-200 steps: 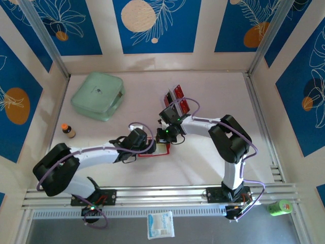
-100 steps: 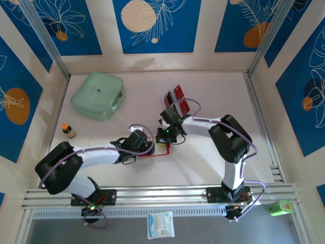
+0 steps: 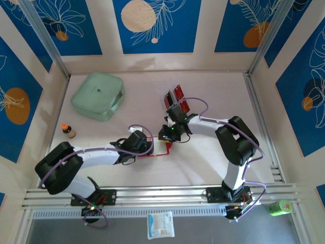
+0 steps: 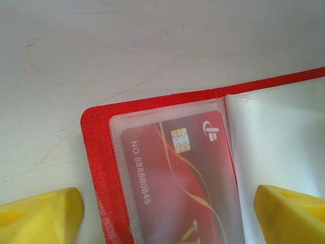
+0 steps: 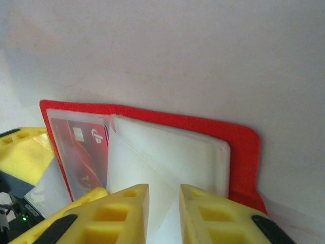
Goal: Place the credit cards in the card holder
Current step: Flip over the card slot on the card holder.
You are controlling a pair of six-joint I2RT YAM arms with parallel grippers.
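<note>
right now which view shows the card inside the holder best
Left wrist: the credit card sits in a clear sleeve, chip and number readable. Right wrist shows it slanted. From the top external, the card holder is a red sliver.

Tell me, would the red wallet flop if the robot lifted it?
Probably floppy: the card holder lies open flat, and its clear sleeves lift loosely. Likely light, since it looks thin. The glossy sleeves may be slippery.
</note>
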